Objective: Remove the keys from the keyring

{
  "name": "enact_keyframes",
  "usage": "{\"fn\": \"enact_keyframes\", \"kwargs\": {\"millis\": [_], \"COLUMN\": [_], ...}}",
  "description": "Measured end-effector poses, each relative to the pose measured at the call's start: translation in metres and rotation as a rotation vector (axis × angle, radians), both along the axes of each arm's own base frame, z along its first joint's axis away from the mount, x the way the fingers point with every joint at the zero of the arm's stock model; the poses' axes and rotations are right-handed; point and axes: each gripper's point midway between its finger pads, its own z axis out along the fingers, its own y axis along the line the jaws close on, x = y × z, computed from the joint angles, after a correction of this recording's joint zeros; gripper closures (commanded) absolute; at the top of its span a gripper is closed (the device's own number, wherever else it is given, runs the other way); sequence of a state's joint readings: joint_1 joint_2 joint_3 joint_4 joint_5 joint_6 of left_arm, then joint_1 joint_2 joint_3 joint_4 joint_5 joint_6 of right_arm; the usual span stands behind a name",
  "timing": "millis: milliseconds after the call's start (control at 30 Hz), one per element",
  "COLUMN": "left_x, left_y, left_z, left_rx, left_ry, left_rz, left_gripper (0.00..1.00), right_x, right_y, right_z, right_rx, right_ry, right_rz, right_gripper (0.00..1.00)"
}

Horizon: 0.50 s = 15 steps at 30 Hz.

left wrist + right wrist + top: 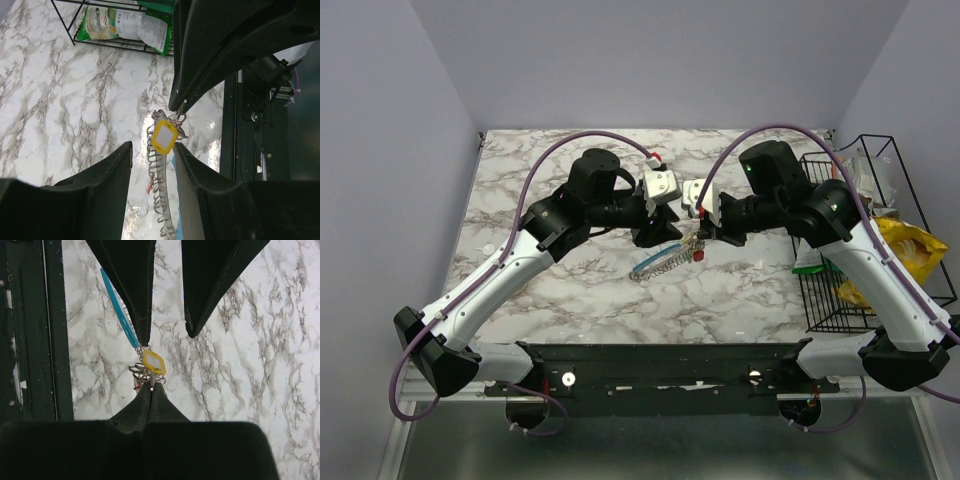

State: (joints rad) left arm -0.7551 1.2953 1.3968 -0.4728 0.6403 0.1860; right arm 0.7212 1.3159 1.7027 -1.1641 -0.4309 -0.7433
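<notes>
The keyring (pixel 158 192) runs off the bottom edge; bunched keys (pixel 153 363) cannot be counted.

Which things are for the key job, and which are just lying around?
For the job: keys, keyring, left gripper, right gripper pinching the keys.
Just lying about: wire basket, snack bags in it.
</notes>
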Motion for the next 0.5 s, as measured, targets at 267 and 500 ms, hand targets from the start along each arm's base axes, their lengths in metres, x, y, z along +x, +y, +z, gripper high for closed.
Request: {"fn": "enact_keyframes", "kwargs": {"millis": [267, 500], "left_x": [-0.0005, -0.0044], "left_y": [-0.0004, -0.0014], "left_z": [0.0001, -0.0006], "left_rx": [0.0, 0.001], "left_ry": [0.0, 0.002], "left_rz": [-0.001, -0.021], "left_gripper": [0.52, 0.52], "right_x": [0.0015, 0.003], "right_y": [-0.0006, -0.0019], "right_z": [-0.0001, -0.0003], "right_rx": [-0.003, -0.008], "right_ry": [-0.003, -0.009], "right_rz": [-0.008, -0.016], "right_gripper": [0.99, 0.99]}}
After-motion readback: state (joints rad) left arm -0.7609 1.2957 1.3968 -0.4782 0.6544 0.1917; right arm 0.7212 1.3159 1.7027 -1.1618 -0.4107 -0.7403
